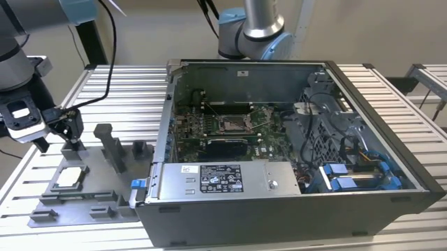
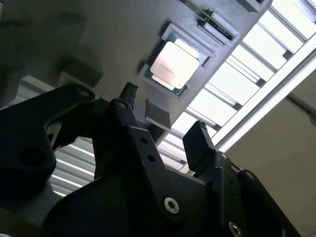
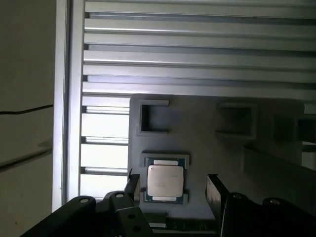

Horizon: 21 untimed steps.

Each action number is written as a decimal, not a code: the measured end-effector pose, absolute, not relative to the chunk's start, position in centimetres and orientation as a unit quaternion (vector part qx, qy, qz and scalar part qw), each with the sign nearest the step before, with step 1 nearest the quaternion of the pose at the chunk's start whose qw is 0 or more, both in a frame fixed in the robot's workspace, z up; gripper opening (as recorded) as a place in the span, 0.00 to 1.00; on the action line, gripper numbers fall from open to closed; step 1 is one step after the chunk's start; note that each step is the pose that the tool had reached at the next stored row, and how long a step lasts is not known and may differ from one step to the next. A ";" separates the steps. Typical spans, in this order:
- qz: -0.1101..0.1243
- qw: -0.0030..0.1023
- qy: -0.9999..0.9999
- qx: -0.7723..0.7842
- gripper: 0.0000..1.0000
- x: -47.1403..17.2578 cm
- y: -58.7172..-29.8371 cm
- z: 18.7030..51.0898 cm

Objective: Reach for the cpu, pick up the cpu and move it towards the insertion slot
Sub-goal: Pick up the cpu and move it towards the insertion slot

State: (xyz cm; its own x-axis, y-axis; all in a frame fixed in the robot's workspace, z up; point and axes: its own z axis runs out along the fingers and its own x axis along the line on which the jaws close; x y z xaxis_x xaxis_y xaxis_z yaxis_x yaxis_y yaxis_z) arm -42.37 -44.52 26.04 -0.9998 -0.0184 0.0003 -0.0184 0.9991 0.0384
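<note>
Slatted aluminium tabletop [image 1: 119, 99] carried everything on view. Largest upon it was an open computer case [image 1: 279, 209], lying on its side across the middle and toward the edge at the exterior view's right. A grey plastic fixture tray [image 1: 70, 201] sat just beside the case, near the tabletop's edge at the exterior view's left.

Over the tray's far edge hung the gripper [image 1: 56, 142], its two black fingers spread apart and holding nothing. The insertion slot [image 1: 232, 123], a shiny metal frame with a dark centre, lay on the board inside the case, well apart from the gripper.

The cpu [image 1: 70, 178] rested flat in the tray's square recess, silvery face up, close to the tray's edge at the exterior view's left. In the first wrist view the cpu [image 3: 166, 181] appeared between the two fingertips [image 3: 213, 180], below them and not touched. In the second wrist view it sat beyond the tips.

Step in hand, as judged: the reach, nearly lined up, with no grasp made. A pick from this pose would call for a straight descent and a square closure on the thin green edges, since the recess walls leave the fingers little room.
</note>
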 end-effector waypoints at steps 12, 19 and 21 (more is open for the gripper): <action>-0.019 0.000 -1.000 0.009 1.00 -42.4 -44.5 24.4; -0.019 0.000 -1.000 0.009 1.00 -42.4 -44.5 23.4; -0.019 0.000 -1.000 0.009 1.00 -42.4 -44.5 23.2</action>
